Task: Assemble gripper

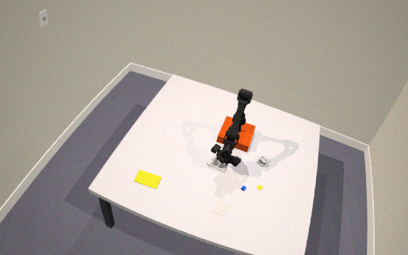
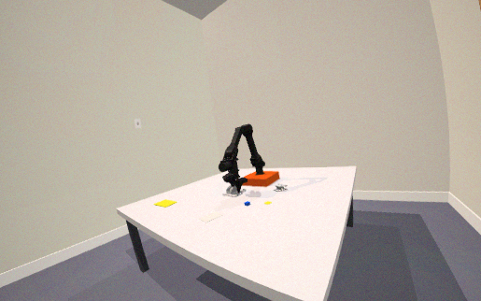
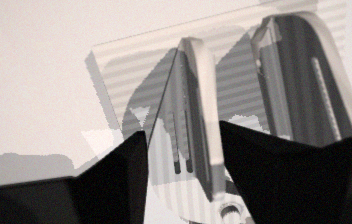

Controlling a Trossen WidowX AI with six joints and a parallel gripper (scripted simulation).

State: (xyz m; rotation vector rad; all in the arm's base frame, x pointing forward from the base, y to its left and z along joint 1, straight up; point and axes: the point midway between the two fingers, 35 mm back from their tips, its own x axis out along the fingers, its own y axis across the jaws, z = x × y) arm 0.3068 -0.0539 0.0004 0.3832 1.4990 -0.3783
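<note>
My gripper [image 1: 221, 161] [image 2: 234, 190] [image 3: 180, 134] points down, shut on one grey jaw [image 3: 204, 95], which stands upright between its black fingers. A second grey jaw [image 3: 307, 75] stands upright beside it, to the right in the wrist view. Below both is a pale flat plate [image 1: 211, 165] [image 3: 122, 50]. Whether the held jaw touches it is unclear. A small ring [image 3: 231, 211] shows near the right finger. A small grey-white part [image 1: 263, 160] [image 2: 280, 187] with dark spots on top, perhaps the gripper base, stands apart to the right. I cannot identify the housing plate for certain.
The orange block [image 1: 249, 136] [image 2: 262, 179] lies under the arm. A yellow plate [image 1: 147, 179] [image 2: 165, 203] is at the left. A blue cube [image 1: 243, 188] [image 2: 247, 203], a small yellow piece [image 1: 259, 187] [image 2: 267, 203] and a thin cream sheet [image 1: 221, 207] [image 2: 210, 218] lie toward the front.
</note>
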